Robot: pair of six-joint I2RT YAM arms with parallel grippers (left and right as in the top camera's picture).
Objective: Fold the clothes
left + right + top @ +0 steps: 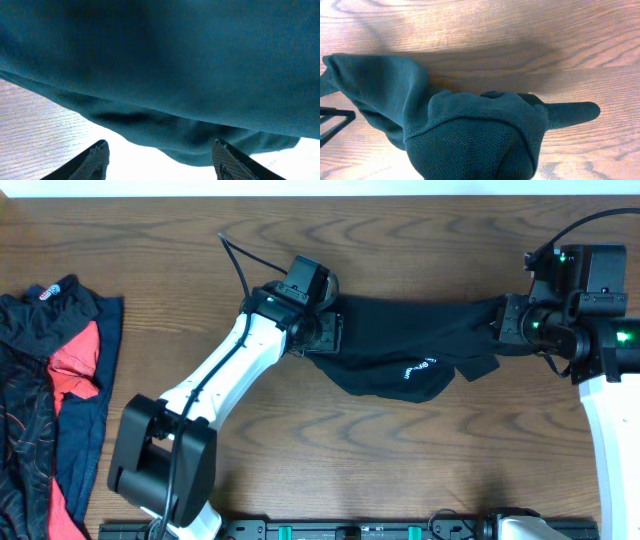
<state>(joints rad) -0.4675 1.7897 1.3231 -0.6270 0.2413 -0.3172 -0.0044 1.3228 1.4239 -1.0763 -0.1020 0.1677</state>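
At the far left edge of the wooden table [400, 470] lies a loose pile of clothes [45, 400]: black-patterned fabric, a red piece and navy cloth overlapping, close beside the left arm. Next comes the left arm's dark base [160, 460], its white link slanting up and right across the table to the left gripper [322, 332], which sits at the left end of the black garment [400, 340]. In the left wrist view its fingers [97, 159] stand wide apart, with bare bright table between them and the cloth filling the frame beyond, not pinched. The garment stretches rightward as a crumpled band across the middle of the table, a lobe with a small white logo print [418, 370] sagging toward the near side. Its right end reaches the right gripper [503, 326]. In the right wrist view bunched fabric [470, 135] covers the fingers, raised above the wood with a shadow under it, and they are clamped on the cloth.
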